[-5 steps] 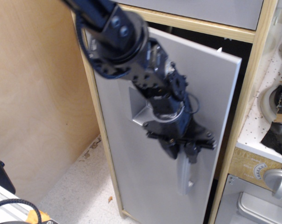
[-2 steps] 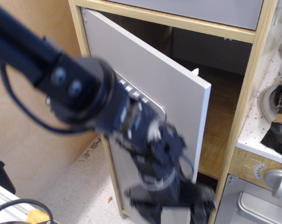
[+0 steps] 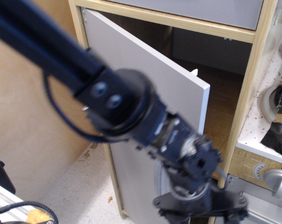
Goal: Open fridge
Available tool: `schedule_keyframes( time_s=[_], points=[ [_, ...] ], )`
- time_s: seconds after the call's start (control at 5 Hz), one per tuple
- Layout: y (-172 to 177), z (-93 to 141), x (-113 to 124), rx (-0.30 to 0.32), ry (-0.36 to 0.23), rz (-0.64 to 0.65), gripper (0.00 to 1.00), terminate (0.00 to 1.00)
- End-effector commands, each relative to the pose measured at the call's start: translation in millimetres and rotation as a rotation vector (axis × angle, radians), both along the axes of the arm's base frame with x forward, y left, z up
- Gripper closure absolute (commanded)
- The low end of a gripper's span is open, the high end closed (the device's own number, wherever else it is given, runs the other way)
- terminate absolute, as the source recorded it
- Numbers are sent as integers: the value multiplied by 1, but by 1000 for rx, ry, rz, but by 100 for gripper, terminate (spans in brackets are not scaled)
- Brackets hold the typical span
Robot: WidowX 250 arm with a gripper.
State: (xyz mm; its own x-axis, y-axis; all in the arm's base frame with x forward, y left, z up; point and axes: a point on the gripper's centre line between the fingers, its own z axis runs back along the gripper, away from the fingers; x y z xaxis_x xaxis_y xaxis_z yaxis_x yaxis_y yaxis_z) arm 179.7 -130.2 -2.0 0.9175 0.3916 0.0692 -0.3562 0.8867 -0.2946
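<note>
The gripper is low in the picture and blurry, so I cannot tell if its fingers are open or closed. The black arm reaches down across the grey door. The fridge is open, its door swung out to the left.
</note>
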Motion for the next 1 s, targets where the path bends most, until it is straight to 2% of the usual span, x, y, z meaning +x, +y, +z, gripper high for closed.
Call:
schedule_keyframes(
  time_s=[0.0,0.2,0.4,0.6,0.8],
  points=[
    [-51,28,46,6,-57,-147,0,0],
    [-77,41,59,15,-87,-146,0,0],
    [-85,62,78,42,-71,-144,0,0],
    [-78,78,106,69,-80,-209,0,0],
    [-58,80,120,98,-74,-285,0,0]
  ],
)
